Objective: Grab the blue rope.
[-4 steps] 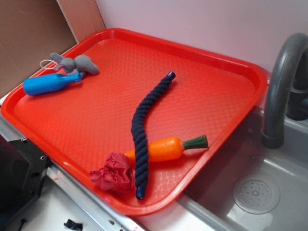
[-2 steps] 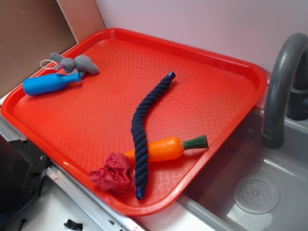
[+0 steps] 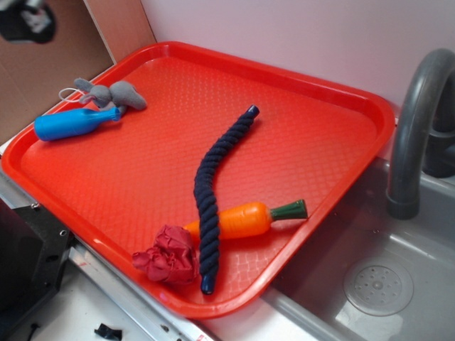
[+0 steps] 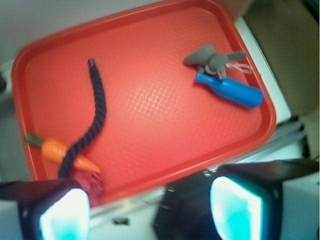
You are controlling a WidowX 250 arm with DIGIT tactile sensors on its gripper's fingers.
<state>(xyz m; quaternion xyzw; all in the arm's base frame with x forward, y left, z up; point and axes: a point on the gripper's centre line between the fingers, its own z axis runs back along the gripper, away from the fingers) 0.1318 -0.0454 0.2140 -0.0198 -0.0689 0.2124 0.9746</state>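
With the tool [image 4: 150,205] high above, its jaws apart, aim for the blue rope [image 3: 210,186] where it lies bare beyond the toy carrot [image 3: 245,218] it crosses, jaws straddling it crosswise.

The blue rope [image 3: 208,186] looks twisted and matt on the glossy, waffle-textured plastic tray [image 3: 313,135] (bright red).

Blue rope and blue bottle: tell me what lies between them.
Only bare red tray lies between the blue rope and the blue bottle, as both views show.
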